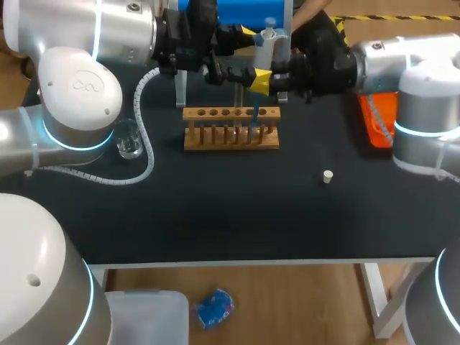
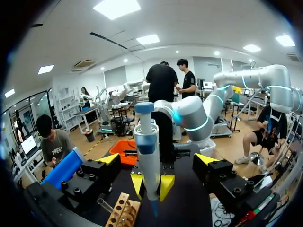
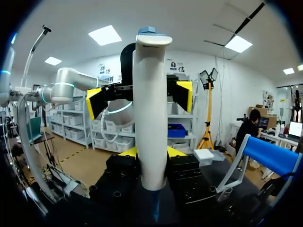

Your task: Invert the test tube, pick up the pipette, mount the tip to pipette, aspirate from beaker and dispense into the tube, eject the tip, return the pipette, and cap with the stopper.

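A white and blue pipette (image 1: 264, 44) hangs upright over the wooden tube rack (image 1: 231, 128), its blue tip (image 1: 253, 113) pointing down at the rack's holes. My right gripper (image 3: 151, 152) is shut on the pipette's body (image 3: 150, 113). My left gripper (image 2: 157, 161) stands wide open around the same pipette (image 2: 147, 151), and neither of its fingers touches it. A glass tube (image 2: 106, 205) leans in the rack (image 2: 124, 212). The glass beaker (image 1: 129, 141) sits by my left arm. The small white stopper (image 1: 328, 176) lies on the mat to the right.
The blue pipette stand (image 1: 237, 13) on clear legs is behind the rack. An orange tray (image 1: 376, 121) lies under my right arm at the back right. A white ribbed cable (image 1: 147, 122) loops past the beaker.
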